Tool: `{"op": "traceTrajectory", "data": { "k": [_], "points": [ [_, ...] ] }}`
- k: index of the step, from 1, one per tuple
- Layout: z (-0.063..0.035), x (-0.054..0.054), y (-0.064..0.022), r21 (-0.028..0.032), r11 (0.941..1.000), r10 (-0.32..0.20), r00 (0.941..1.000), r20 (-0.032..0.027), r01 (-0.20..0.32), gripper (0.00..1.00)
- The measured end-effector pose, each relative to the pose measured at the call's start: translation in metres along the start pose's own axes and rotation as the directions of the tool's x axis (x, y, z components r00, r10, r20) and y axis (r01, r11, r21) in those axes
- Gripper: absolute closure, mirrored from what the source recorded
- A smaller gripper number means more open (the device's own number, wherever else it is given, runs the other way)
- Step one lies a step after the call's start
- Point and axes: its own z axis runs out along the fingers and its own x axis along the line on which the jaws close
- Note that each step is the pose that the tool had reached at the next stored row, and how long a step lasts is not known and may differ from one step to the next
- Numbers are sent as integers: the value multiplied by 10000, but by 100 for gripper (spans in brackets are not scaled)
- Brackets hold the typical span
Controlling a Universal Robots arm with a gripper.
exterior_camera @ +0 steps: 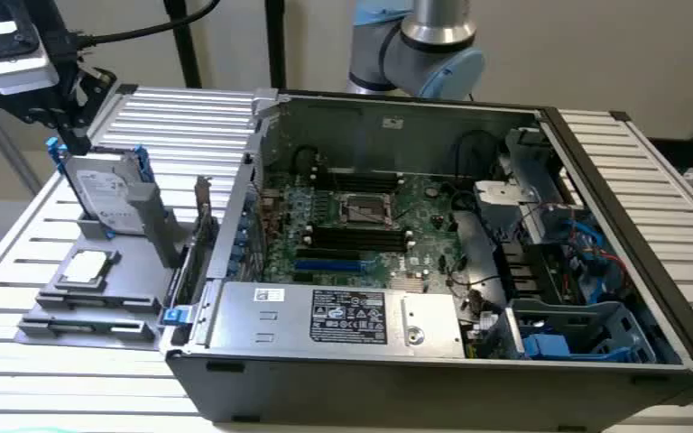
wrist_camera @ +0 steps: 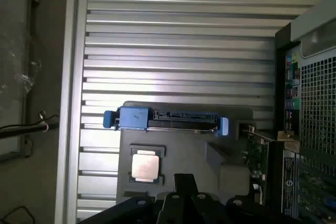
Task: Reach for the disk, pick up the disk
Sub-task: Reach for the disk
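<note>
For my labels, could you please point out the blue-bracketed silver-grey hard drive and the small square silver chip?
Silver-grey hard drive in blue bracket (exterior_camera: 112,194): exterior view, on its white label.
Small square silver chip (exterior_camera: 86,267): exterior view, on its metal top.

No text legible, white label (exterior_camera: 106,200) on the disk (exterior_camera: 97,176) at the exterior view's left unreadable, black-and-white label (exterior_camera: 349,316) on the silver box (exterior_camera: 263,317) at lower centre likewise unreadable

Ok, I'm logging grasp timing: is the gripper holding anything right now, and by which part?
Nothing is held. The gripper hangs just above the top corner of the disk, which stands upright in the grey stand, ungrasped.
</note>
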Motion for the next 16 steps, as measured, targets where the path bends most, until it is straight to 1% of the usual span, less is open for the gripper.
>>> {"op": "traceTrajectory", "data": {
  "k": [13, 15, 16],
  "points": [
    [-1, 2, 1, 1, 10000, -1, 10000, -1, 1, 89],
    [0, 21, 20, 1, 10000, 1, 10000, 1, -1, 89],
    [2, 32, 45, 0, 10000, 0, 10000, 1, 0, 89]
  ]
}}
